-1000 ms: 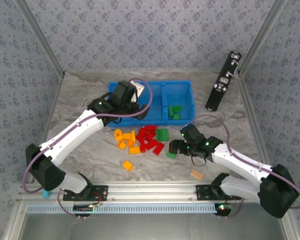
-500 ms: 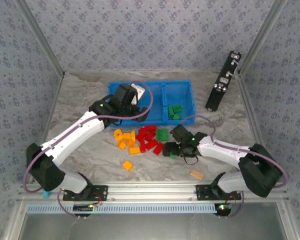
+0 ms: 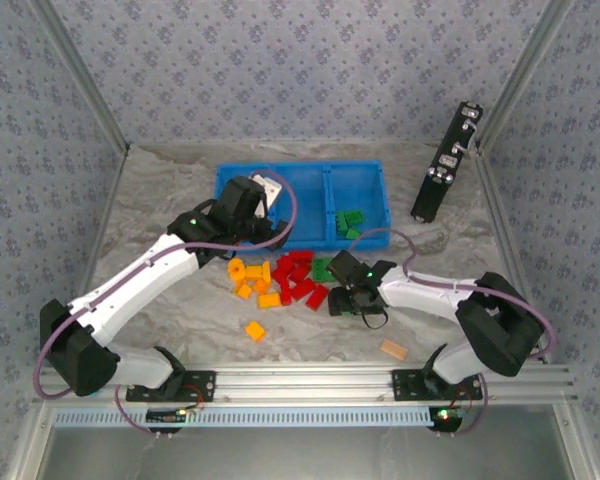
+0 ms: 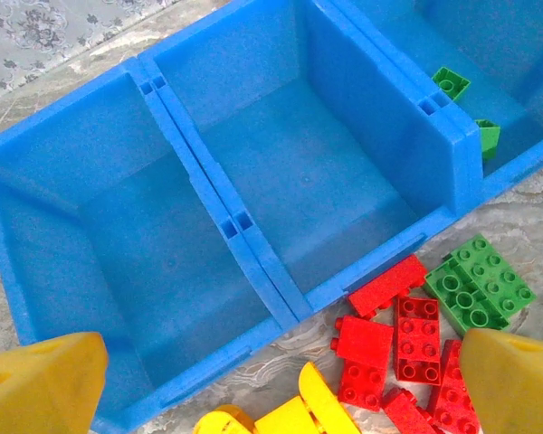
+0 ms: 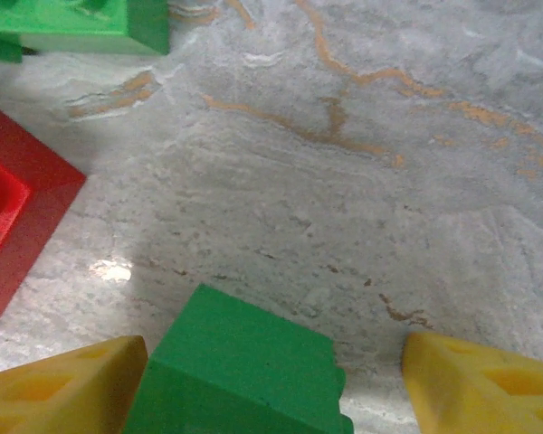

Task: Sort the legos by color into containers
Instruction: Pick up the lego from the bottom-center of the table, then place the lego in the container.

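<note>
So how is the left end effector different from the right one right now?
The left end effector hangs above the blue tray's near wall; the right end effector is down at the table. The left has nothing between its fingers; the right has a green brick between them, with a gap on one side. Both are open, and both have yellow fingers.

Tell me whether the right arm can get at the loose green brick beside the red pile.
Probably yes. The green brick lies between the open fingers of the right claw on bare table, nothing covering it; the red brick nearby sits off to the side.
</note>
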